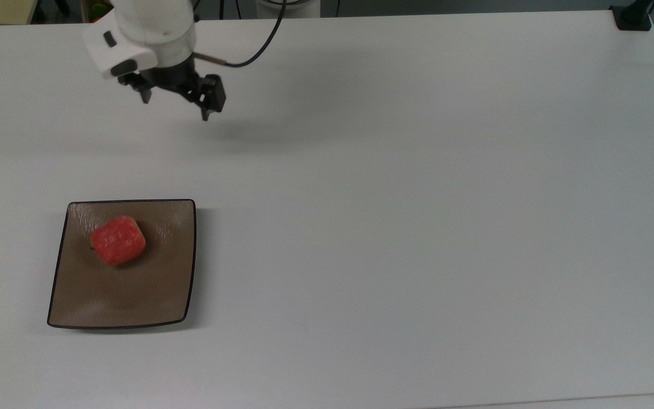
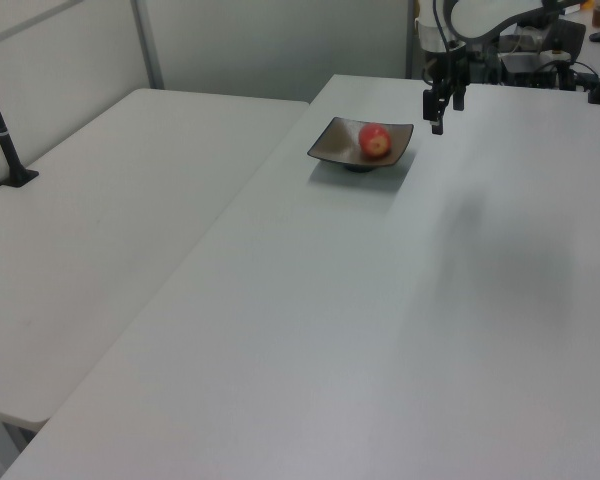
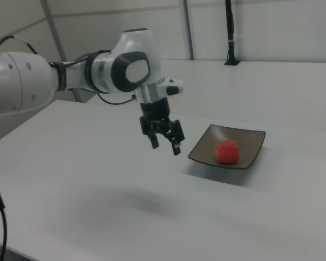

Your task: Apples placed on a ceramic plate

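Note:
The red apple (image 1: 118, 240) rests on the square brown ceramic plate (image 1: 128, 295), in its upper left part in the top view. My gripper (image 1: 175, 109) hangs open and empty above the bare table, well beyond the plate toward the top view's top right. In the left view the apple (image 2: 375, 141) sits in the plate (image 2: 335, 145) and the gripper (image 2: 444, 112) hovers to the left view's right of it. In the right view the gripper (image 3: 164, 147) is in the air to the right view's left of the plate (image 3: 252, 140) and the apple (image 3: 227, 151).
A black clamp (image 1: 632, 17) is fixed at the table's top right corner in the top view. A second white table (image 2: 130, 200) with a black post (image 2: 2, 130) adjoins on the left view's left. Wide bare tabletop (image 1: 418, 227) spreads to the top view's right.

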Controlling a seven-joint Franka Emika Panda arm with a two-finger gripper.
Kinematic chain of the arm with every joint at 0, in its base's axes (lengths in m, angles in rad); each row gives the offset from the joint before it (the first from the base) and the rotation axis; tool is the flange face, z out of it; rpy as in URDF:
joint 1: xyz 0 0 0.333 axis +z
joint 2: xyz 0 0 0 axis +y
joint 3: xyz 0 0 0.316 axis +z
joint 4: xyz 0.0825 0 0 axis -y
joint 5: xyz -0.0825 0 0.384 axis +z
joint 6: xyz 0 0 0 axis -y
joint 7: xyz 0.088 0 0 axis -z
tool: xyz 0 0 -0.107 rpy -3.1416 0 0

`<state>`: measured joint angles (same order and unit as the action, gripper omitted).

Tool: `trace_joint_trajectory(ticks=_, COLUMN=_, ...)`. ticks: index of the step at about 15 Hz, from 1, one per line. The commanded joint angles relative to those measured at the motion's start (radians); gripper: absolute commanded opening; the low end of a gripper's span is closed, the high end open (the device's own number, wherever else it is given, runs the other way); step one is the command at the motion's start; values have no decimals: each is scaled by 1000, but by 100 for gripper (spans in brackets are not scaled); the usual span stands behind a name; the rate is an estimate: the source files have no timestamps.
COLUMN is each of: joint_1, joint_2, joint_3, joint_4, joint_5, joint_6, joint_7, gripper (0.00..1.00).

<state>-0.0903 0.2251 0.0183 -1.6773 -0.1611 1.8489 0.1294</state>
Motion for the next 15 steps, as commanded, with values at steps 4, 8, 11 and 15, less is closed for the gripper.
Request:
trace_joint_trajectory(ticks=4, joint_1=67, joint_2=-271, joint_3=-11, joint_4=-220, joint_5=153, joint_6=4, joint_7=-82, gripper=100)
trace_joint_trajectory(ticks=8, joint_1=112, joint_2=-271, joint_3=-29, joint_4=-225, joint_5=173, joint_6=35, joint_7=-100, gripper=100)
trace_joint_trajectory(ticks=11, joint_1=116, joint_2=-268, joint_3=-31, joint_4=-237, joint_5=172, joint_6=73, joint_7=-103, gripper=100)
trace_joint_trajectory(ticks=15, joint_1=118, joint_2=-251, joint_3=-31, joint_4=-233, joint_5=163, joint_6=76, joint_7=-105, gripper=100)
